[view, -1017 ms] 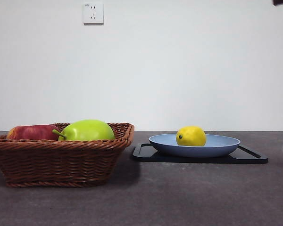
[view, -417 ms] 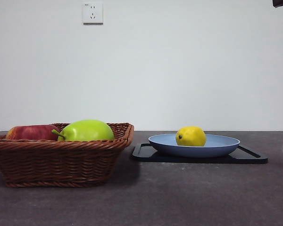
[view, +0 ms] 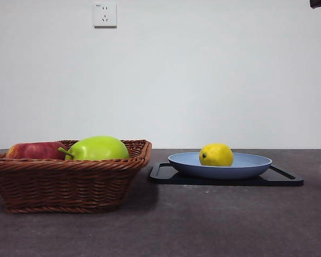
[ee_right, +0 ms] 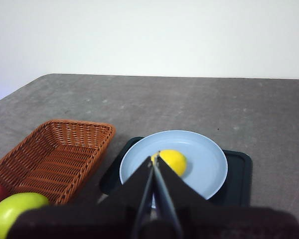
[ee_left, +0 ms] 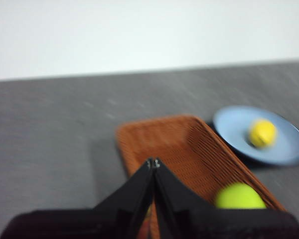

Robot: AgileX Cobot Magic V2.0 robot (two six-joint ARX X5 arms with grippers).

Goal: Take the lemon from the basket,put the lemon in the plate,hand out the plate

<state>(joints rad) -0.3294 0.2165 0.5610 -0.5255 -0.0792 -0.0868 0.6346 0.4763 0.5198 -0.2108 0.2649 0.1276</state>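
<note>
At the far left of the front view the basket [view: 69,179] runs slightly past the frame edge, and its braided rim hides the lower halves of the two fruits inside: a red apple [view: 36,151] in the left part and a larger yellow-green apple [view: 98,148] with a stem beside it, the two close enough that it is hard to say whether they touch. Right of the basket, in the lower centre-right of the frame, a flat black tray [view: 278,179] lies on the grey worktop [view: 214,225], mostly covered by the plate [view: 246,167] resting on it; only the tray's left handle, front edge and right end show. The lemon [view: 216,155] sits in the plate, left of the plate's centre, its dark spot facing the camera, its underside hidden by the plate's near rim. In the upper left a white wall socket [view: 105,15] shows on the wall, and in the upper right corner only a black tip of an arm is visible, too little to say which arm. In the blurred left wrist view the left end effector [ee_left: 153,163] has its jaws pressed together above the basket. In the right wrist view the right end effector [ee_right: 156,158] is likewise pressed together, with nothing between its jaws, its tips lining up with the lemon in the plate.
</note>
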